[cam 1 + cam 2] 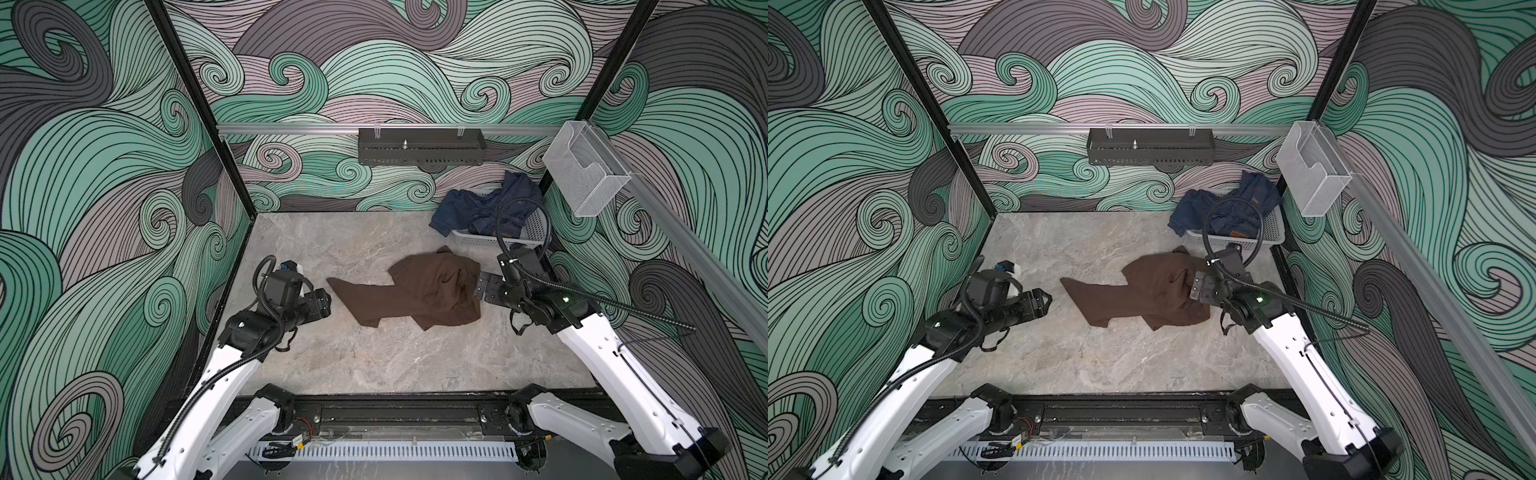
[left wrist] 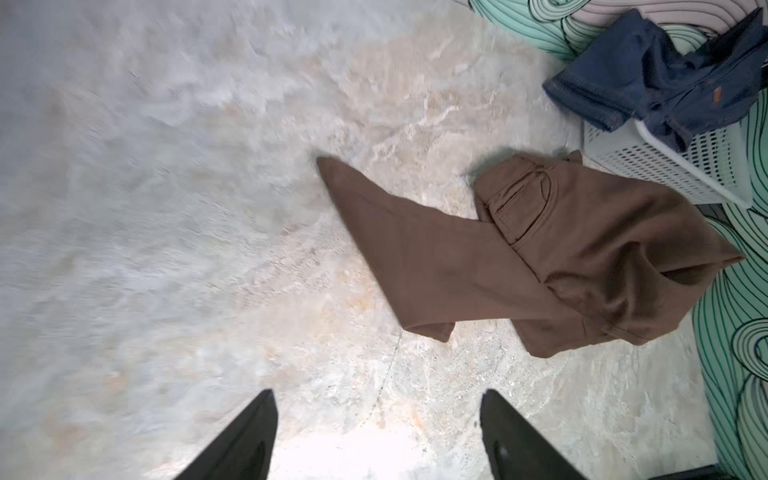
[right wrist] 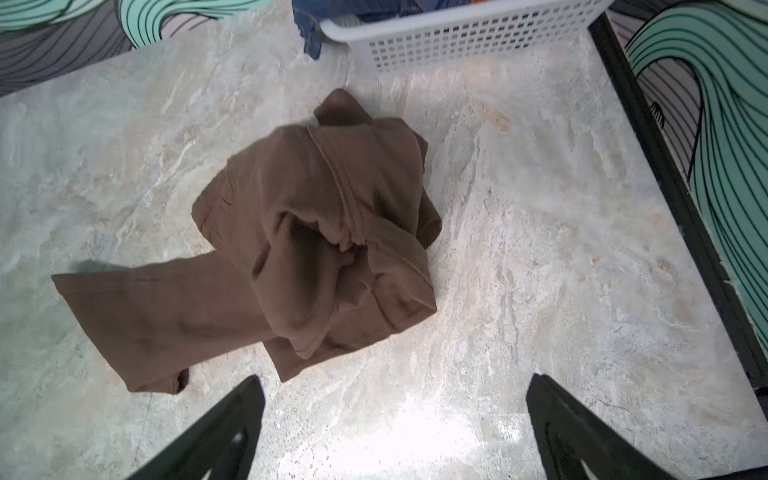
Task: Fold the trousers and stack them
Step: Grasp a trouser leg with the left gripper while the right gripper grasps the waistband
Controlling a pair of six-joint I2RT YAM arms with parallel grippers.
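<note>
The dark brown trousers [image 1: 419, 291] [image 1: 1150, 291] lie crumpled on the marble table right of centre, with one leg stretched out flat to the left. The left wrist view shows a pocket on the trousers [image 2: 540, 257], and the right wrist view shows the bunched waist part [image 3: 311, 249]. My left gripper [image 1: 326, 305] [image 2: 378, 395] hovers open just left of the leg's end, holding nothing. My right gripper [image 1: 482, 286] [image 3: 395, 378] stands open at the right edge of the heap, with bare table between its fingers.
A white perforated basket [image 1: 478, 239] [image 3: 457, 37] stands at the back right, with dark blue denim garments [image 1: 486, 208] [image 2: 648, 79] spilling over its rim. A black tray [image 1: 419, 151] hangs on the back rail and a clear box [image 1: 582, 174] on the right rail.
</note>
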